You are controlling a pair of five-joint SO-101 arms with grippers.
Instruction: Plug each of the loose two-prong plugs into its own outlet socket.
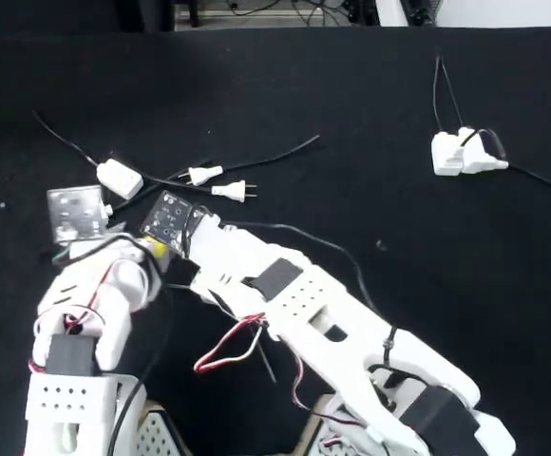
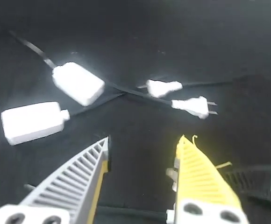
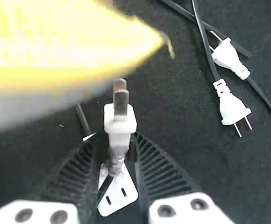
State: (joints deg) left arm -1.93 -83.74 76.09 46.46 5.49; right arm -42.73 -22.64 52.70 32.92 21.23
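1. R gripper (image 3: 114, 138): black fingers closed on the held plug (image 3: 120, 119). It is white w/ two prongs, which point away from the wrist cam. Its cord runs back between the fingers.
2. White slotted piece (image 3: 117, 195) w/ two slots shows between the finger bases, behind the held plug. Can't tell if it is gripped or lying on the table.
3. L gripper (image 2: 144, 139): open w/ a wide gap and nothing in it. It has one grey-white finger (image 2: 82, 172) and one yellow finger (image 2: 198, 172), and sits over the black cloth (image 1: 351, 95).
4. In the R wrist view the yellow finger is a blur right by the held plug's prongs.
5. Near loose plug (image 2: 191, 106) and far loose plug (image 2: 163, 87) lie on the cloth ahead of the L gripper, just beside each other, neither plugged in.
6. Socket A (image 2: 78, 83) is a white block w/ a black cord. Socket B (image 2: 32, 122) lies near it, not touching. Both have nothing plugged in.
7. Far-right socket (image 1: 461, 152) has a cord at it and lies well apart from the rest. Can't tell if a plug is seated.
8. High view: L arm (image 1: 85, 313) and R arm (image 1: 304, 304) have their wrists close together, near the loose plugs.
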